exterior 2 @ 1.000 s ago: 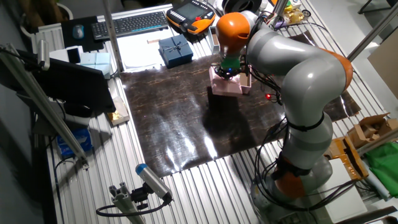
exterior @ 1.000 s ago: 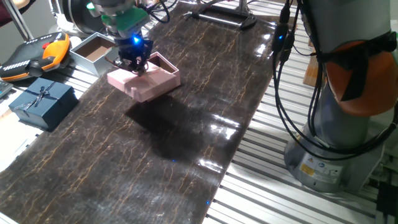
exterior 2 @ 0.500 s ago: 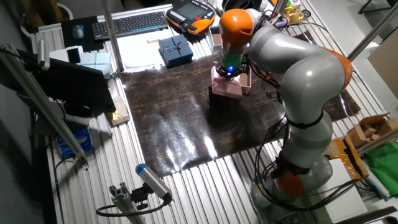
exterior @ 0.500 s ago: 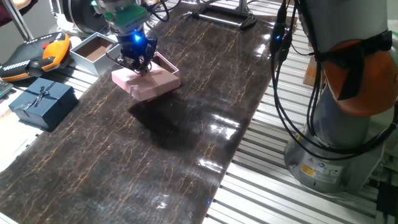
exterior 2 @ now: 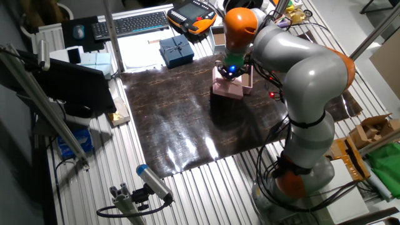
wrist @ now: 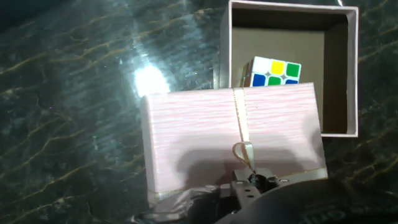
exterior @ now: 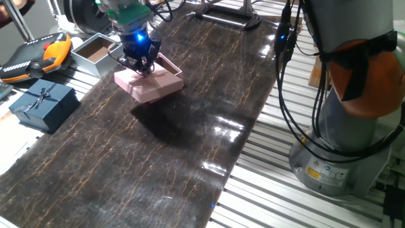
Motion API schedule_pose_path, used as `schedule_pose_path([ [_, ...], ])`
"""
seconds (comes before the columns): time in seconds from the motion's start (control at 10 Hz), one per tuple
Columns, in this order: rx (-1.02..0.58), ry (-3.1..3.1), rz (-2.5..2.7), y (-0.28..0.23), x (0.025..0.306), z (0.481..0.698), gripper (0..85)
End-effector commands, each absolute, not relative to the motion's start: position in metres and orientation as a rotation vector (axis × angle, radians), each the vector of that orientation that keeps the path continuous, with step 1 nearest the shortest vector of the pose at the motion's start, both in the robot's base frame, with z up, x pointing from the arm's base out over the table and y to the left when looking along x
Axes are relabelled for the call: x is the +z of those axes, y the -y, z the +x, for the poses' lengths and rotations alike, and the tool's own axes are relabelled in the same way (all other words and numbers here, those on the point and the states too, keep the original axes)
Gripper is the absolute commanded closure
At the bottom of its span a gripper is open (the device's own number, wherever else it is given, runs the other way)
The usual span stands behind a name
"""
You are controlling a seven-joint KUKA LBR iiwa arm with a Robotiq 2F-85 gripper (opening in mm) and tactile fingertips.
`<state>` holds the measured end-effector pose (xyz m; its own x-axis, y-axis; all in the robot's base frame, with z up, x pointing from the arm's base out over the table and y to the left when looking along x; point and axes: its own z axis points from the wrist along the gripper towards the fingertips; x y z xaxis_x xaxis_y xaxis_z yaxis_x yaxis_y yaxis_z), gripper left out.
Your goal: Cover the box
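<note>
The two-finger gripper (exterior: 140,65) at the end of the grey and orange KUKA arm (exterior 2: 300,75) hung low over the far end of the dark marbled table mat (exterior: 164,145), with a blue light glowing on its body. It carried the flat square pale pink cardboard lid (wrist: 233,140), which in the hand view filled the space just ahead of the fingers, its thin ribbon line and small bow loop (wrist: 244,151) running straight toward the gripper. The fingers themselves were hidden under the dark housing at the bottom edge of that view, so how wide the jaws stood could not be read, though the lid clearly hung from them by the bow at its middle. Beyond the lid, farther from the gripper, sat the small square pale pink cardboard box (wrist: 352,74) with its dark inside open. The lid overlapped the box's near wall and covered part of the opening, while the far part of the cavity stayed exposed. Inside that cavity, just past the lid's far edge, lay a multicoloured puzzle cube (wrist: 272,73) showing white, yellow, green and blue squares.

In one fixed view, the lid sat tilted and offset over the box (exterior: 169,68). To the gripper's side, off the mat, stood a grey box with a brown inside (exterior: 95,52), and nearer the camera a dark blue gift box with a bow (exterior: 41,103). An orange and black handheld pendant (exterior: 38,56) lay beside them.
</note>
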<state>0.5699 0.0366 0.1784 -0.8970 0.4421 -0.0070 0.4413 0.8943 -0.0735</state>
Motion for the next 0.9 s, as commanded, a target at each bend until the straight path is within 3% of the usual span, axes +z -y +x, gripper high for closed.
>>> schedule_pose_path([
  [0.0, 0.113, 3.055, -0.704, -0.037, 0.178, 0.57, 84.3],
  [0.4, 0.038, 3.072, -0.714, -0.037, 0.178, 0.57, 84.3],
  [0.8, 0.076, 3.124, -0.577, -0.019, 0.18, 0.571, 84.3],
])
